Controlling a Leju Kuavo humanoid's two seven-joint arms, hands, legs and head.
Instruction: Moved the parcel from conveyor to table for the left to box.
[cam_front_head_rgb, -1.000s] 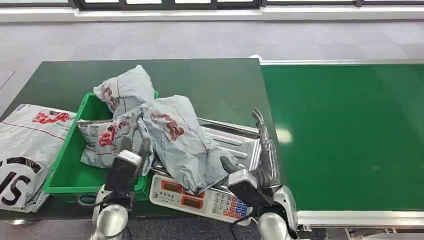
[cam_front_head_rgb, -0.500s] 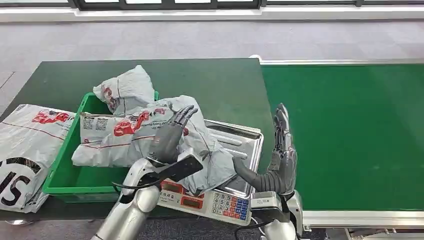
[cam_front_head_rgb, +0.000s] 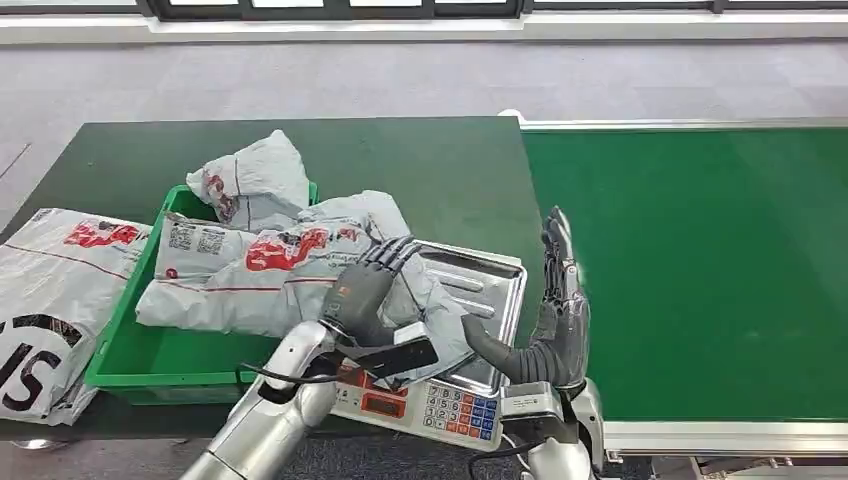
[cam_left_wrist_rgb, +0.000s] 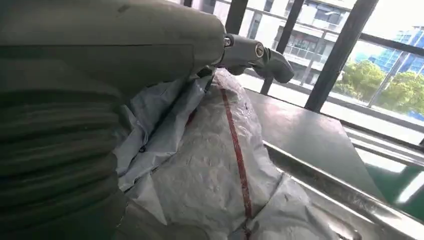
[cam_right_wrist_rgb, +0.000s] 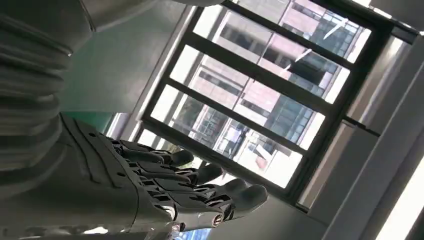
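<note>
Two grey parcels (cam_front_head_rgb: 270, 275) with red print lie one across the green bin (cam_front_head_rgb: 125, 345) and one on the steel tray (cam_front_head_rgb: 485, 290) of the scale. My left hand (cam_front_head_rgb: 368, 290) rests flat on the near end of the parcel on the tray, fingers stretched out and gripping nothing. The left wrist view shows those fingers (cam_left_wrist_rgb: 252, 52) extended just above the crumpled parcel (cam_left_wrist_rgb: 220, 170), with the tray (cam_left_wrist_rgb: 350, 200) beyond. My right hand (cam_front_head_rgb: 558, 305) stands upright and open beside the tray's right edge, holding nothing. In the right wrist view its fingers (cam_right_wrist_rgb: 200, 192) are straight against the windows.
A third grey parcel (cam_front_head_rgb: 250, 175) sits at the bin's far end. A large white printed bag (cam_front_head_rgb: 50, 290) lies left of the bin. The scale's keypad (cam_front_head_rgb: 440, 405) faces me. The green conveyor belt (cam_front_head_rgb: 700, 270) runs along the right, beside the dark green table (cam_front_head_rgb: 420, 170).
The nearer parcel in the bin has slid left and flattened across it. My left hand has moved right to the near end of the parcel on the tray. The right hand has stayed upright in nearly the same place.
</note>
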